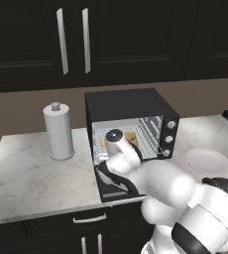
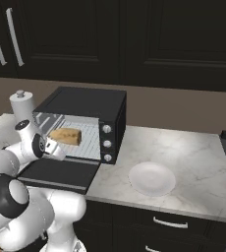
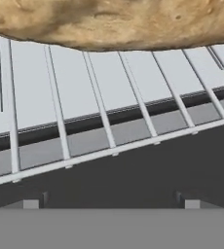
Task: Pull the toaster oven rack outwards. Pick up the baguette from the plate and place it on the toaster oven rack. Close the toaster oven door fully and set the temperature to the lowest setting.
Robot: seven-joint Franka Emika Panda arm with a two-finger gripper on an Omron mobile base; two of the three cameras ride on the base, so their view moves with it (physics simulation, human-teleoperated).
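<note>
Arm (image 1: 185,208) is bent fwd from the base, elbow low at the counter's front edge, forearm raised toward the oven mouth. In left base view the wrist (image 1: 117,144) is seen end-on, dark flange facing the cam. In right base view the hand (image 2: 50,145) is angled right and slightly down, just above the open door. Gripper (image 3: 111,202) is seen in hand view: two grey tips set wide apart, nothing held btwn them, pointed toward the rack's front bar.
</note>
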